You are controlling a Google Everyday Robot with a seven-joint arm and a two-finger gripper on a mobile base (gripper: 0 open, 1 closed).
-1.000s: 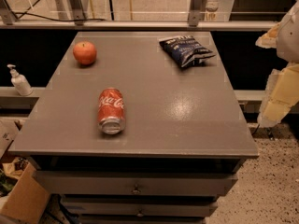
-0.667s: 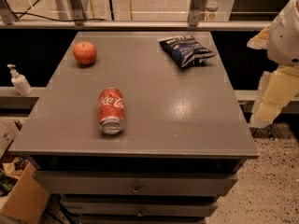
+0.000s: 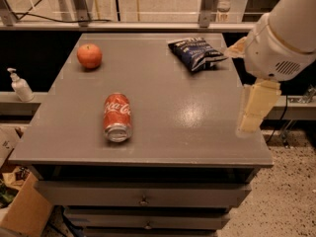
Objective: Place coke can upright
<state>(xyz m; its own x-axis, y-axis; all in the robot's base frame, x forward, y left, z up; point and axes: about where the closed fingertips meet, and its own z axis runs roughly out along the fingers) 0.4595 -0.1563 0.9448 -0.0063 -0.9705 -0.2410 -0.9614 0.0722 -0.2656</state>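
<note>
The coke can (image 3: 117, 116) lies on its side on the grey table (image 3: 187, 132), left of the middle, with its silver end towards the front edge. The white arm comes in from the upper right. My gripper (image 3: 252, 110) hangs down at the table's right edge, well to the right of the can and apart from it. It holds nothing that I can see.
A red-orange apple (image 3: 89, 56) sits at the back left of the table. A dark blue chip bag (image 3: 197, 52) lies at the back right, close to the arm. A soap bottle (image 3: 19, 85) stands on a ledge at the left. A cardboard box (image 3: 22, 211) is on the floor at the lower left.
The arm and gripper have moved left, further into view over the table's right edge. The can, apple and bag have not moved.
</note>
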